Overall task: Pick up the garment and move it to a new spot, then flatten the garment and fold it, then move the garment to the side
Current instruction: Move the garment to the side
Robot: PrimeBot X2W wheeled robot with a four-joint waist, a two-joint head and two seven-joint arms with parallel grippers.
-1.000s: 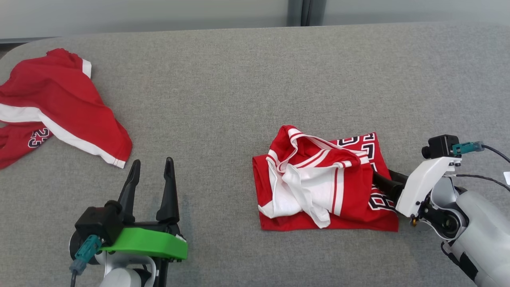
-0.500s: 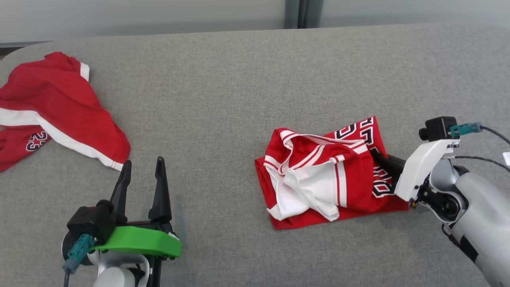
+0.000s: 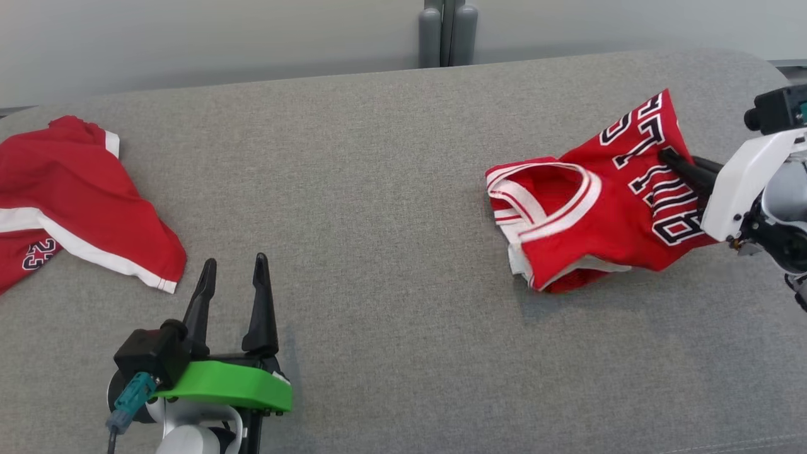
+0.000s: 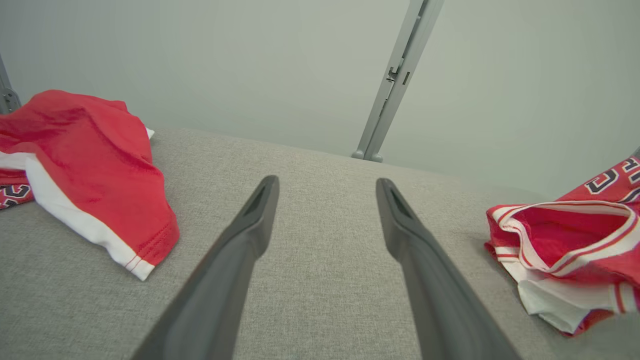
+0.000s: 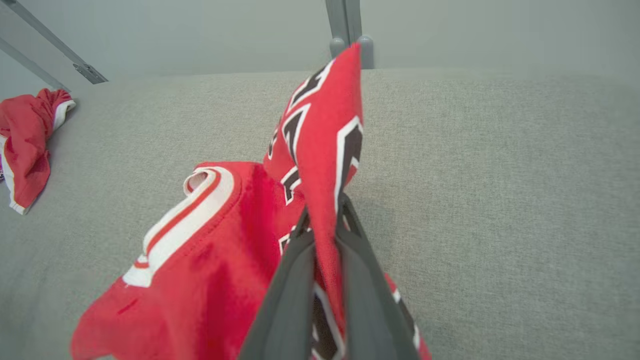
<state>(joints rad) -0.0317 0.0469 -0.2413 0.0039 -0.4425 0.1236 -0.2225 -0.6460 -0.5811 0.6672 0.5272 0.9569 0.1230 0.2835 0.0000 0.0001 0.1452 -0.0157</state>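
Here, the right gripper (image 3: 669, 156) is closed on the lettered edge of the red garment (image 3: 592, 214), a jersey with white trim and black-and-white letters. The pinched fold stands up between the two dark fingers (image 5: 292, 287), its tip rising above them in the right wrist view. The rest of the garment hangs down toward the right part of the grey bench (image 3: 378, 202), collar end lowest, with a shadow beneath; whether it touches the bench cannot be told. The left gripper (image 3: 233, 272) hovers over the near left part of the bench, jaws apart and empty, well apart from the garment. Red shorts (image 3: 82, 183) with white stripes lie crumpled at the far left edge. A grey post (image 3: 447, 31) rises behind the bench.
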